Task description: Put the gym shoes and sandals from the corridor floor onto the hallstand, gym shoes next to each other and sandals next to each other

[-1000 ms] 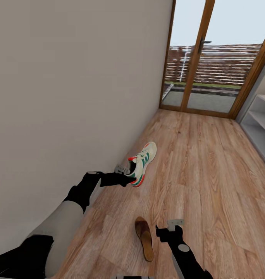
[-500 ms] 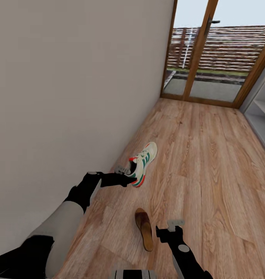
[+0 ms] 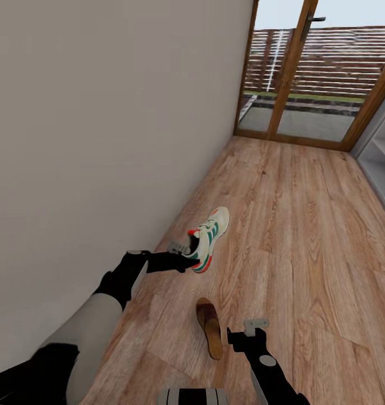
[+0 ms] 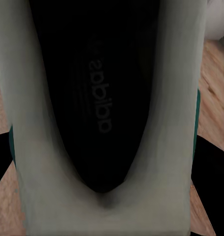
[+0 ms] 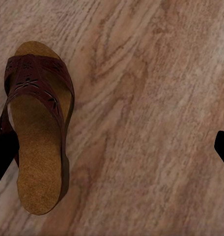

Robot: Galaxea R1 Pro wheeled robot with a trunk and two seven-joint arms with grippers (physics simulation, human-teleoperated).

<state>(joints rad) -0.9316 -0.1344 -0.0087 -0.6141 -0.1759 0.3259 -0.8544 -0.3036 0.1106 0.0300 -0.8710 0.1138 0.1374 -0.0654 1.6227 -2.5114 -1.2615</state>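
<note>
one shoe gripped, none racked yet
the left gripper [image 3: 184,251] pinched a gym shoe [image 3: 208,237]; the right gripper [image 3: 250,331] hung spread beside a sandal [image 3: 209,334] lying on the floor [image 3: 305,264].

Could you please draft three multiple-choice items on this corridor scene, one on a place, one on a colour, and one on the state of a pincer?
1. Where does the sandal lie?
A. on the wood floor beside the right pincer
B. on a grey shelf
C. inside the sneaker

2. What colour are the side stripes of the sneaker?
A. blue
B. green
C. yellow

3. What is the state of the left pincer?
A. open above the sandal
B. shut on nothing
C. shut on the sneaker's heel end

Answers:
1. A: the head view shows the sandal flat on the floor planks, just left of the right pincer.
2. B: green stripes show on the white side.
3. C: the head view shows it at the heel collar, and the left wrist view looks straight into the shoe's dark insole.
</note>
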